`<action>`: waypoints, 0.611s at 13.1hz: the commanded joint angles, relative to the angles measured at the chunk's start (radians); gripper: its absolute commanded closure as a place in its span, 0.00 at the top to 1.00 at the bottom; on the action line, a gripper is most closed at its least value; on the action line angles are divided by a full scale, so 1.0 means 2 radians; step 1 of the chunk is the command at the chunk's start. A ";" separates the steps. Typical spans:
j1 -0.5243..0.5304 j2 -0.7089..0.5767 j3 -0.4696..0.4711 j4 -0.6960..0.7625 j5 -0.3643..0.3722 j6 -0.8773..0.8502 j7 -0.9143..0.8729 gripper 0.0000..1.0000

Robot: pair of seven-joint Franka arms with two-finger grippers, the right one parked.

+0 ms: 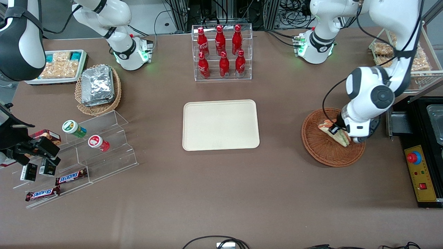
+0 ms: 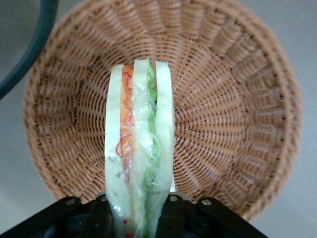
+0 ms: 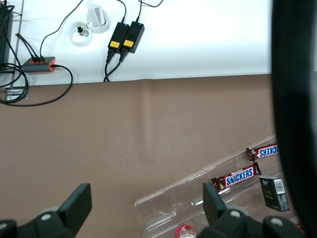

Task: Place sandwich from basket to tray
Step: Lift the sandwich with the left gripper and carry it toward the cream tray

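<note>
The sandwich (image 1: 335,134), a clear-wrapped wedge of white bread with orange, red and green filling, is held above the reddish-brown wicker basket (image 1: 322,156) toward the working arm's end of the table. My left gripper (image 1: 342,134) is raised above the basket and shut on the sandwich. In the left wrist view the sandwich (image 2: 139,139) stands on edge between the black fingers (image 2: 171,215) of the gripper (image 2: 138,210), with the basket's weave (image 2: 233,99) beneath it. The cream-beige tray (image 1: 220,125) lies bare at the table's middle.
A clear rack of red bottles (image 1: 222,52) stands farther from the camera than the tray. A tan basket of foil packets (image 1: 98,89), a white snack tray (image 1: 62,67) and acrylic steps with Snickers bars (image 1: 71,177) lie toward the parked arm's end. A black control box (image 1: 420,174) is beside the basket.
</note>
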 commanded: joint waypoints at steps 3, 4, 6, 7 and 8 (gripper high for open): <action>-0.021 -0.007 -0.024 0.086 0.012 -0.091 -0.002 0.10; -0.028 -0.006 -0.041 0.092 0.012 -0.091 -0.002 0.10; -0.039 -0.003 -0.071 0.104 0.023 -0.091 -0.002 0.09; -0.045 -0.001 -0.084 0.106 0.034 -0.089 -0.002 0.09; -0.055 0.001 -0.097 0.108 0.044 -0.087 -0.002 0.09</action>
